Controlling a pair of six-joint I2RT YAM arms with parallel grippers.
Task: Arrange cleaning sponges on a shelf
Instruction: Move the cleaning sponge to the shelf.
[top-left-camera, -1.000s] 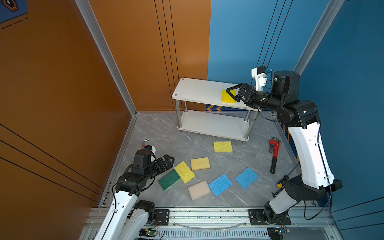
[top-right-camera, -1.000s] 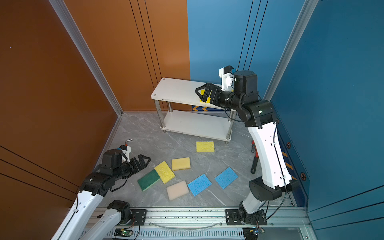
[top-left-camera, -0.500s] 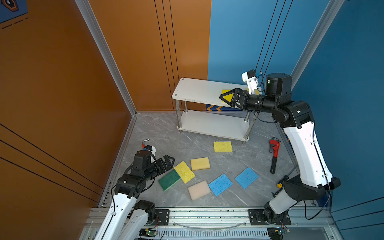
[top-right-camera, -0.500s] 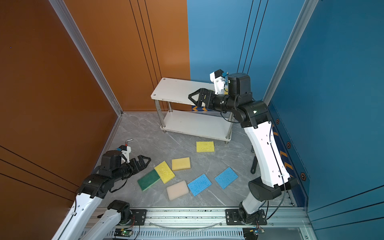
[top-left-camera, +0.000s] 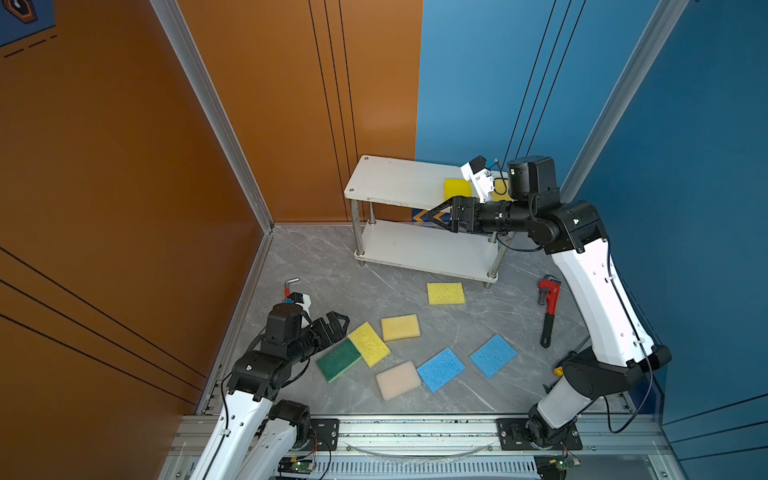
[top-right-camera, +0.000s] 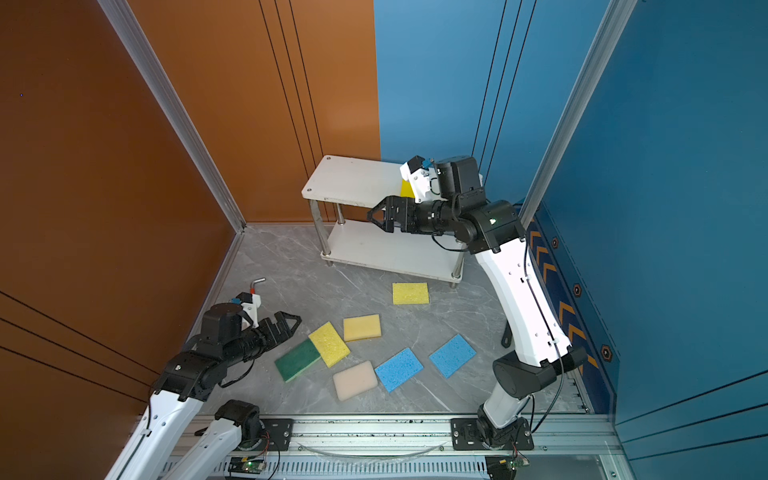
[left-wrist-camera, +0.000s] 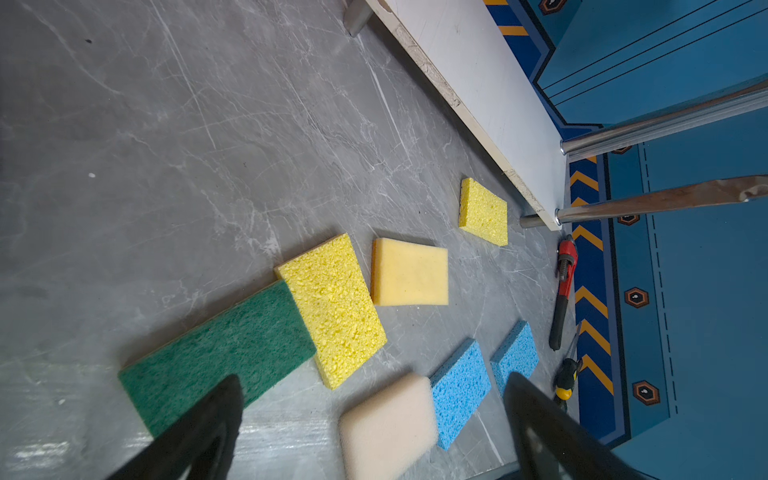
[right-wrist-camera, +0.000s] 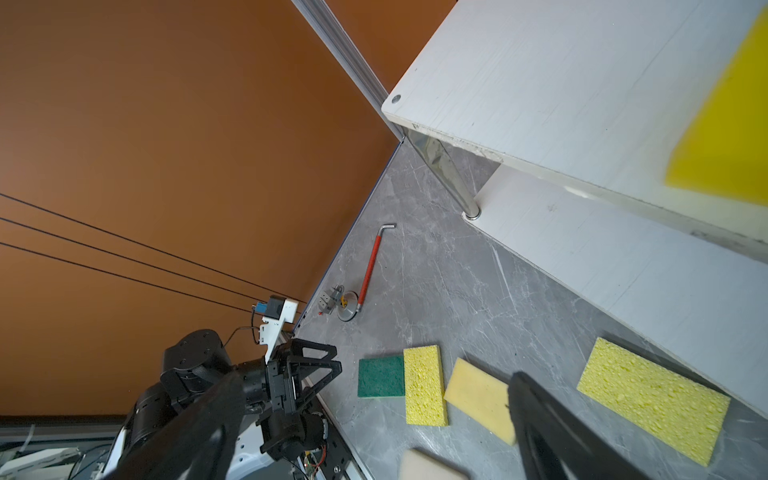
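The shelf (top-left-camera: 395, 183) stands at the back, with a yellow sponge (top-left-camera: 456, 189) lying at the right end of its top board. My right gripper (top-left-camera: 432, 216) hangs open and empty just in front of that board's front edge. Seven cleaning sponges lie on the floor: porous yellow (top-left-camera: 445, 293), thick yellow (top-left-camera: 400, 327), porous yellow (top-left-camera: 369, 344), green (top-left-camera: 338, 360), beige (top-left-camera: 398, 380) and two blue (top-left-camera: 441, 369) (top-left-camera: 493, 355). My left gripper (top-left-camera: 338, 324) is open and empty, low beside the green sponge (left-wrist-camera: 216, 353).
A red wrench (top-left-camera: 547, 305) and a yellow-handled screwdriver (top-left-camera: 559, 370) lie by the right arm's base. A red hex key (top-left-camera: 291, 284) lies near the orange wall. The shelf's lower board (top-left-camera: 419, 249) is bare.
My right gripper has pulled back off the top board, away from the yellow sponge, moving left and down in front of the shelf. The left arm has stayed put.
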